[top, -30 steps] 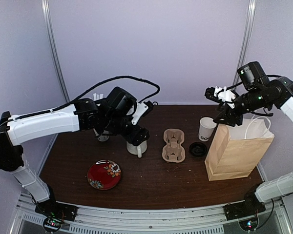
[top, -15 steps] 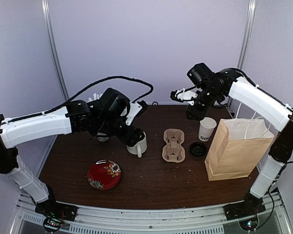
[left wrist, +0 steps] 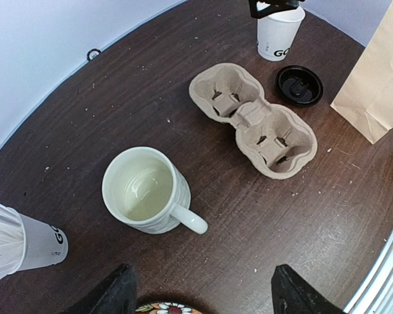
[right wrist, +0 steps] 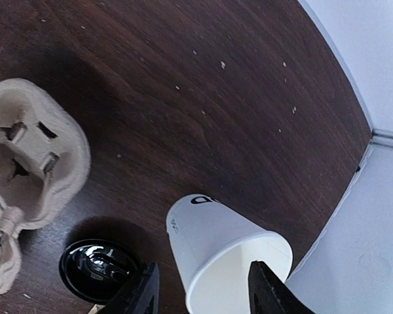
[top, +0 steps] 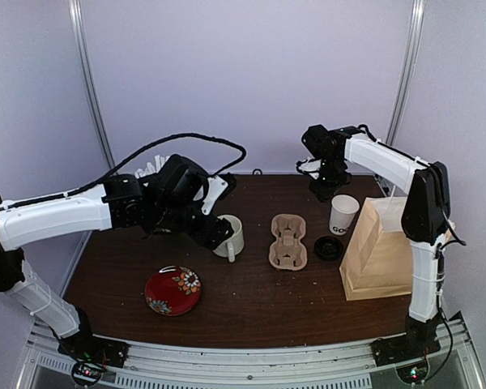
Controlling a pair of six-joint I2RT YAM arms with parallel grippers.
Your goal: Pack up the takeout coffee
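Observation:
The takeout coffee's white paper cup (top: 343, 213) with black lettering stands open at the back right, its black lid (top: 329, 247) flat on the table in front of it. My right gripper (top: 325, 186) is open just above and behind the cup. In the right wrist view the cup (right wrist: 226, 258) shows between my spread fingers (right wrist: 136, 293), with the lid (right wrist: 97, 269) to the left. My left gripper (top: 213, 233) is open and empty beside the white ceramic mug (top: 233, 237). The left wrist view shows the mug (left wrist: 146, 198), the cup (left wrist: 280, 36) and the lid (left wrist: 300, 85).
A cardboard cup carrier (top: 288, 241) lies mid-table. An open brown paper bag (top: 381, 255) stands at the right. A red flowered plate (top: 172, 290) sits front left. A small paper cup of white straws (left wrist: 26, 242) stands at the back left, behind my left arm.
My right arm has swung from above the bag to the left and down, to just over the paper cup. My left arm has shifted only slightly to the left, uncovering a little more of the mug.

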